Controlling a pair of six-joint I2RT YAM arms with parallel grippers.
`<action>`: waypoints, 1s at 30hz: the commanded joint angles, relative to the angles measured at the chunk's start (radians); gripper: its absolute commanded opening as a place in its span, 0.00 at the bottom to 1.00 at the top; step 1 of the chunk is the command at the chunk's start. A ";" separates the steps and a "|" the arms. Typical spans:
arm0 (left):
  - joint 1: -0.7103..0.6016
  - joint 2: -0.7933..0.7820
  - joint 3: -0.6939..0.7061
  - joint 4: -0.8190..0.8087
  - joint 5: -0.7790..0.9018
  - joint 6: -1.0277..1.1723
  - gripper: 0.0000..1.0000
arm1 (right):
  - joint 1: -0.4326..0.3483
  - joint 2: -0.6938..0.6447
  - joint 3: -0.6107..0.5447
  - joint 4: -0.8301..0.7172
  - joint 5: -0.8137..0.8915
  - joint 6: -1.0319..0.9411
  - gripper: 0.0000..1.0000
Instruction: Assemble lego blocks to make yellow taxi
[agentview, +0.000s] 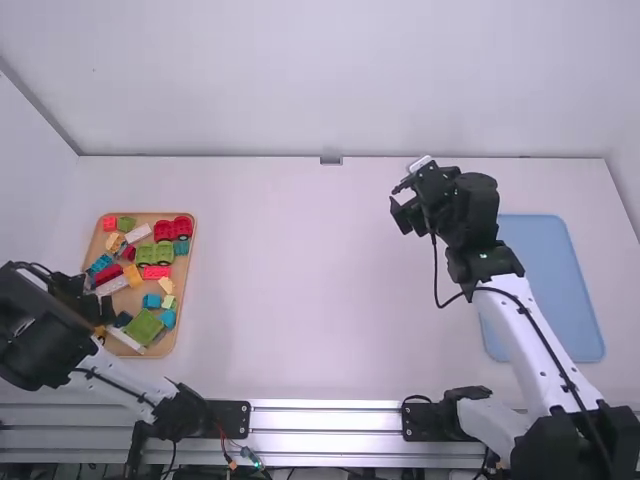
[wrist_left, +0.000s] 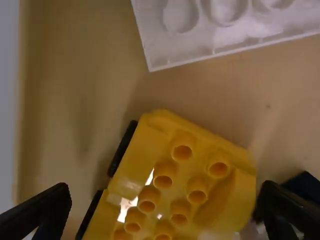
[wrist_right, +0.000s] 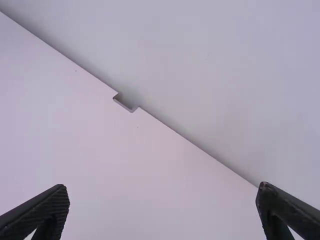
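My left gripper (agentview: 98, 308) is over the near left part of the wooden tray (agentview: 188, 290), which holds the lego blocks. In the left wrist view the left gripper (wrist_left: 167, 207) stands open around a yellow studded piece (wrist_left: 182, 187) with black wheels along one side. A white block (wrist_left: 230, 25) lies beyond it, and a dark block (wrist_left: 303, 187) sits near one fingertip. My right gripper (agentview: 401, 208) is held over the right half of the table, far from the tray; its fingers are apart with nothing between them, as the right wrist view also shows for the gripper (wrist_right: 162, 195).
A blue tray (agentview: 556, 290) lies at the table's right side, partly behind the right arm. Red blocks (agentview: 173, 229), a green block (agentview: 144, 327) and several other coloured blocks crowd the wooden tray. A wall rises behind the table's far edge.
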 joint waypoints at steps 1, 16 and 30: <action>-0.003 0.010 -0.039 0.031 -0.052 0.042 0.99 | 0.003 0.006 0.035 0.004 -0.005 0.003 0.99; -0.003 0.010 -0.108 0.156 0.056 0.106 0.76 | 0.003 0.006 0.035 0.009 -0.005 0.003 0.99; -0.005 0.010 -0.112 0.143 -0.004 0.040 0.77 | 0.003 0.006 0.035 0.008 -0.005 0.003 0.98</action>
